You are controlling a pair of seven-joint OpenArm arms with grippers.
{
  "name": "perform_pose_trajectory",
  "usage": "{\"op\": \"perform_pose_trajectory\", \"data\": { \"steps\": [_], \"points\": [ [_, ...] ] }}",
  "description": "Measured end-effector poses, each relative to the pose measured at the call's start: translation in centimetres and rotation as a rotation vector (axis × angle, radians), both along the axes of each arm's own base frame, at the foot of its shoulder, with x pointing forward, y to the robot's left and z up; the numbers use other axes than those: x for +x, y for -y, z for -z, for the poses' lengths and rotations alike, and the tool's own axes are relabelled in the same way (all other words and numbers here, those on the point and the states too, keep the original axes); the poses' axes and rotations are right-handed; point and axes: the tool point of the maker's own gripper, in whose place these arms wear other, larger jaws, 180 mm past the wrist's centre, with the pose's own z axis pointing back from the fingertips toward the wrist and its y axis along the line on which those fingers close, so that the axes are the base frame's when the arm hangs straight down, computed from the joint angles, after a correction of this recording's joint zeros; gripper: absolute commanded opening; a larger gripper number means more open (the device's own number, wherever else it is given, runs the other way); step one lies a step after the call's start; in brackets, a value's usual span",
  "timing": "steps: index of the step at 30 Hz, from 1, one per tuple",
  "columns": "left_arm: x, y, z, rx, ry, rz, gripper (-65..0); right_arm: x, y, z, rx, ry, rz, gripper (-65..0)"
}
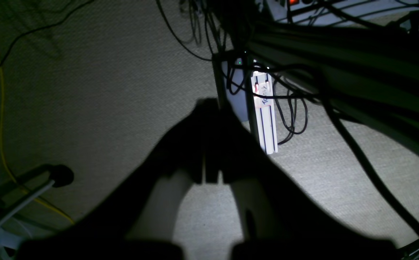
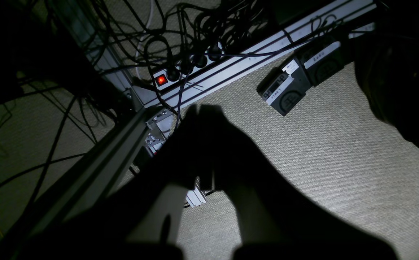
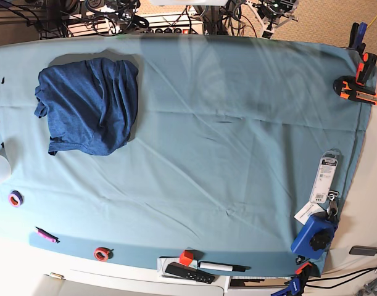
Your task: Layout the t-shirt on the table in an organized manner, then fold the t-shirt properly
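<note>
The dark blue t-shirt [image 3: 86, 108] lies crumpled in a loose heap at the far left of the table [image 3: 225, 142], which is covered in light teal cloth. Neither arm shows in the base view. In the left wrist view my left gripper [image 1: 209, 108] is a dark silhouette with its fingers pressed together, shut on nothing, hanging over carpeted floor. The right wrist view has my right gripper [image 2: 199, 110] the same way, shut and empty, above carpet beside an aluminium frame. Neither wrist view shows the t-shirt.
Orange-black clamps [image 3: 356, 86] sit at the table's right edge, with a blue tool [image 3: 314, 234] and packaging lower right. Tape rolls [image 3: 102, 253], a red cube [image 3: 186, 258] and a remote [image 3: 188, 272] line the near edge. Cables and a power strip [image 2: 180, 72] lie on the floor.
</note>
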Motion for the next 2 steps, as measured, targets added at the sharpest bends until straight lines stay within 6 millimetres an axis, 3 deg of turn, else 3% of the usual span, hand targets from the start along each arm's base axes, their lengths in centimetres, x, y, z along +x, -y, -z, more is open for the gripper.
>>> {"op": "perform_pose_trajectory", "data": {
  "steps": [2],
  "points": [
    [0.03, -0.01, 0.00, 0.000, 0.000, 0.000, -65.0, -0.02, 0.00, 0.00, 0.000, 0.000, 0.000, -65.0]
  ]
}}
